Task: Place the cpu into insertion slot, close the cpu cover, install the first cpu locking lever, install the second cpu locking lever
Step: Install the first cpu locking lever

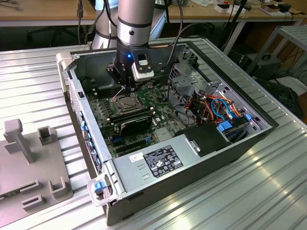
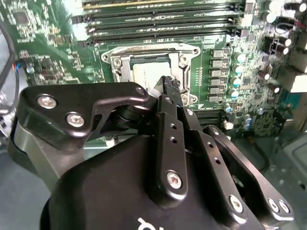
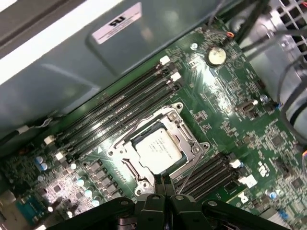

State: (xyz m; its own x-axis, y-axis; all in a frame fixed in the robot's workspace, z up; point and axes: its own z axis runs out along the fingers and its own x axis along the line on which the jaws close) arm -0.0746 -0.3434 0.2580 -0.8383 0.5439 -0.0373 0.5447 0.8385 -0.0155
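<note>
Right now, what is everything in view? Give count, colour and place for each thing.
cpu: one, silvery-grey, seated in the insertion slot.
insertion slot: one, dark, on the motherboard.
cpu cover: one, silver, flat around the cpu.
motherboard: one, green, inside the computer case.
memory slots: several, black, either side of the slot.
computer case: one, dark grey, open on the table.
cables: several, blue and orange, exterior view's right.
fixture: one, grey, exterior view's left.
table: one, silver, under everything.
arm: one, grey, above the slot.
tool: one, black, shut, at the cover's edge.

Your ribbed metal table (image 1: 240,196) carries two things.
You find an open computer case (image 1: 201,165) at its middle and a grey fixture plate (image 1: 29,172) at the exterior view's left.
</note>
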